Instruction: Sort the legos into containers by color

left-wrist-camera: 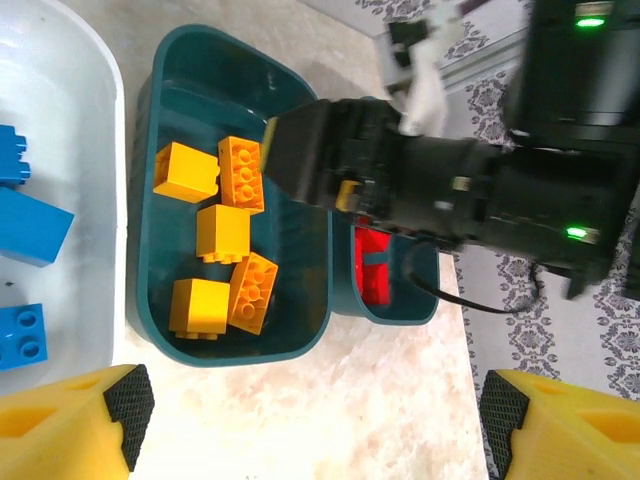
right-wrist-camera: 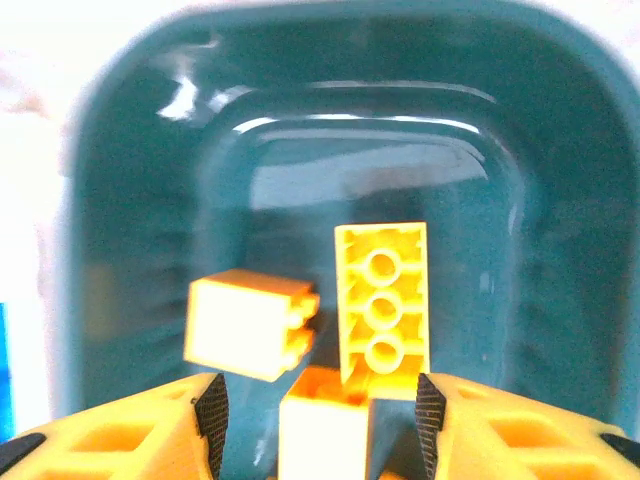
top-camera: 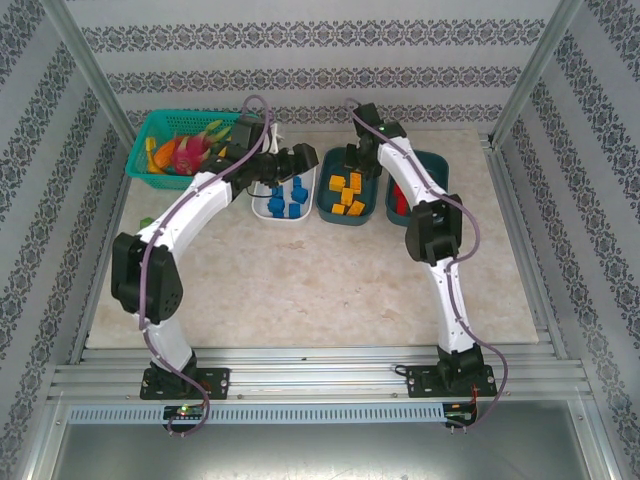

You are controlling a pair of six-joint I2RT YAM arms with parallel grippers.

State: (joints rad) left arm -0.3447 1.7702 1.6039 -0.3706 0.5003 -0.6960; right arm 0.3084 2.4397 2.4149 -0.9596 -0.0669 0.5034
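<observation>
Three tubs stand in a row at the back. The white tub [top-camera: 262, 209] holds blue legos [top-camera: 283, 200]. The middle teal tub [top-camera: 327, 207] holds several orange legos [top-camera: 348, 193]. The right teal tub [top-camera: 436, 165] holds red legos [top-camera: 400, 205], partly hidden by the right arm. My left gripper [top-camera: 297, 160] hangs open over the white tub's far edge; its fingers [left-wrist-camera: 75, 425] are wide apart and empty. My right gripper [right-wrist-camera: 315, 420] is open low over the middle teal tub [right-wrist-camera: 130, 250], with orange legos [right-wrist-camera: 382, 305] lying below and between its fingers, not gripped.
A turquoise mesh basket [top-camera: 146, 135] with toy fruit sits at the back left, beside the left arm. A small green scrap [top-camera: 147, 221] lies at the table's left edge. Metal frame posts and patterned walls close in the table.
</observation>
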